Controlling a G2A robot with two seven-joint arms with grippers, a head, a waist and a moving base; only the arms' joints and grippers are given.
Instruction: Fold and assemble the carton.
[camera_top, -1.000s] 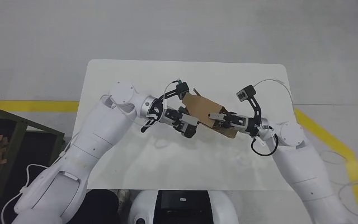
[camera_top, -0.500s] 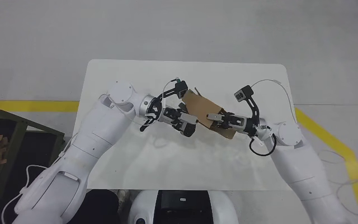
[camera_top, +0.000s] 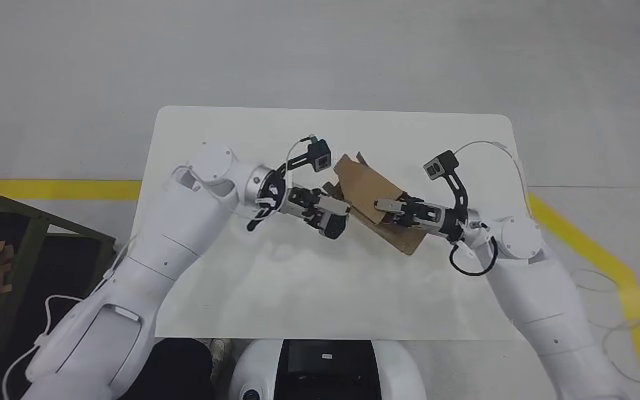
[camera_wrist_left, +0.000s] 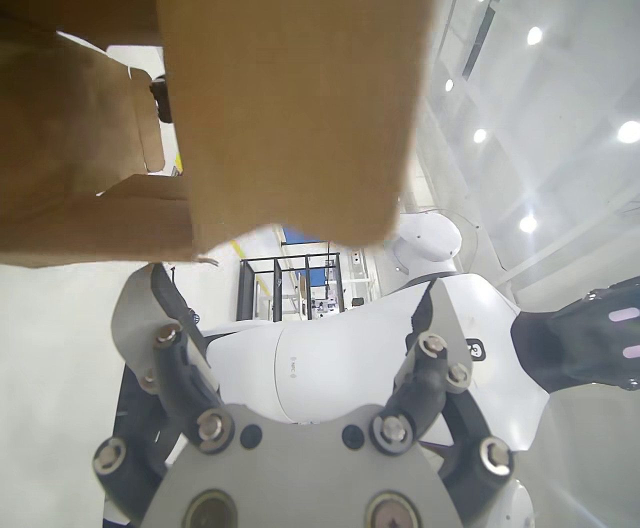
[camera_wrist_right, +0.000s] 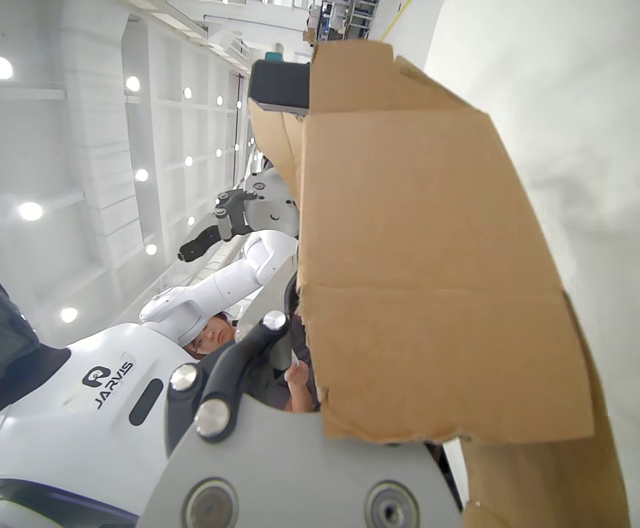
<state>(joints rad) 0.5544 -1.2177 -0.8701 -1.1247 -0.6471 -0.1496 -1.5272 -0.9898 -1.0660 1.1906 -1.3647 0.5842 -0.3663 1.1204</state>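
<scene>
Roughly at the middle of the white surface (camera_top: 230, 150), a brown cardboard carton (camera_top: 365, 188) hangs tilted above the top, between the two grippers, with its shadow on the top below it; it is only partly formed, with a loose flap standing up at its far end and creased panels running along its length. At the carton's near end, on the robot's right, is the right gripper (camera_top: 392, 209); in the right wrist view one finger (camera_wrist_right: 250, 345) lies beside a broad creased panel of the carton (camera_wrist_right: 425, 280) while the other is hidden behind the board, so the fingers appear to be pinching that panel's ragged near edge. Just beside the carton's other side is the left gripper (camera_top: 335, 213); in the left wrist view the left gripper (camera_wrist_left: 292, 277) has its fingers (camera_wrist_left: 440, 325) spread wide with nothing between them; the carton (camera_wrist_left: 280, 115) sits just beyond the fingertips, its rounded flap edge close to them but apart, with folded inner flaps visible at one side; whether any fingertip touches the cardboard I cannot tell from the top view.
</scene>
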